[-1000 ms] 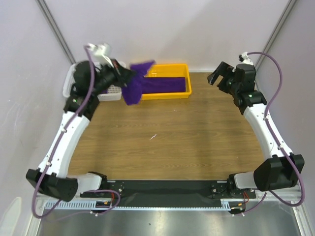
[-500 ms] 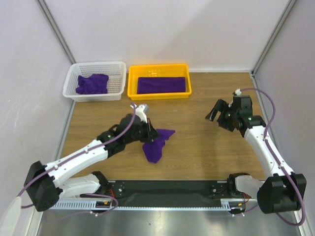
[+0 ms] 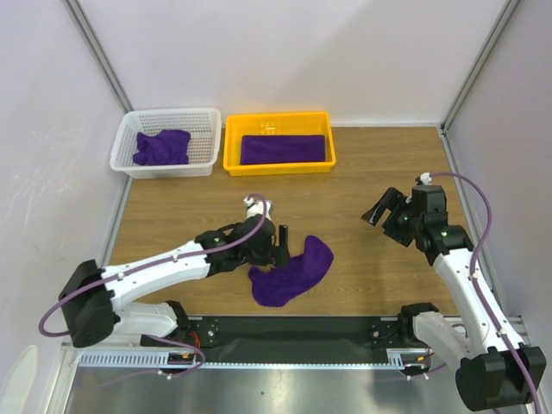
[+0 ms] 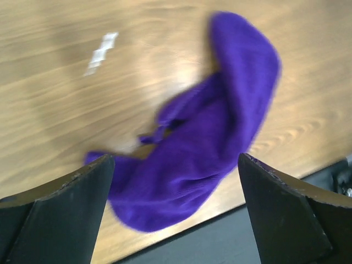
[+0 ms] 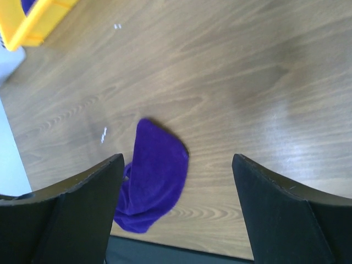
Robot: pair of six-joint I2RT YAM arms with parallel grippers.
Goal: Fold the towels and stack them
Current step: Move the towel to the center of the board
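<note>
Three towels are in sight, all the same deep purple terry, soft and nappy, with no pattern. The loose towel (image 3: 291,272) lies on the table (image 3: 362,172), a smooth brown wood-grain board, toward its near edge and just right of the left gripper (image 3: 282,250). It is rumpled into a long, lumpy tongue, and its long axis runs on a slant from the near left to the far right. The far-right end is a rounded fold pointing roughly toward the right arm, and the near end is broader and more creased. The folded towel (image 3: 285,148) lies flat as a neat rectangle in the one yellow tray (image 3: 278,115) (hard, glossy plastic, square-cornered), its long side running left to right along the tray. The bunched towel (image 3: 161,147) sits in a heap in the one white basket (image 3: 168,112), whose walls are a fine plastic mesh. The left gripper's two dark, blunt fingers (image 4: 66,214) stand spread wide and pinch nothing, with the loose towel showing below the gap. The right gripper (image 3: 385,209) hangs well apart from that towel, over bare wood, its jaws also spread and holding nothing.
</note>
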